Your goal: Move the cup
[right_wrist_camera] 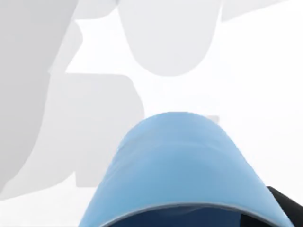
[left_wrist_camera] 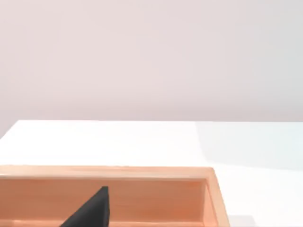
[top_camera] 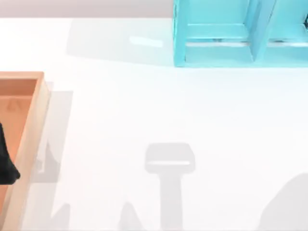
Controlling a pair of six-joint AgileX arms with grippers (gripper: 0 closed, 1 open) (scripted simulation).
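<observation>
Mid-carry, judging by the blue cup (right_wrist_camera: pixel 182 165) sitting close under the right wrist camera at lower centre, apparently held by the right gripper though finger state cannot be told; next, a steady descent toward a clear spot on the white table (top_camera: pixel 144 110).

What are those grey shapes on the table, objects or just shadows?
Top view: flat grey shadows on the white table, no objects. Right wrist view: similar soft shadows behind the blue cup, close to the lens. Left wrist view: a faint one beside the wooden tray.
</observation>
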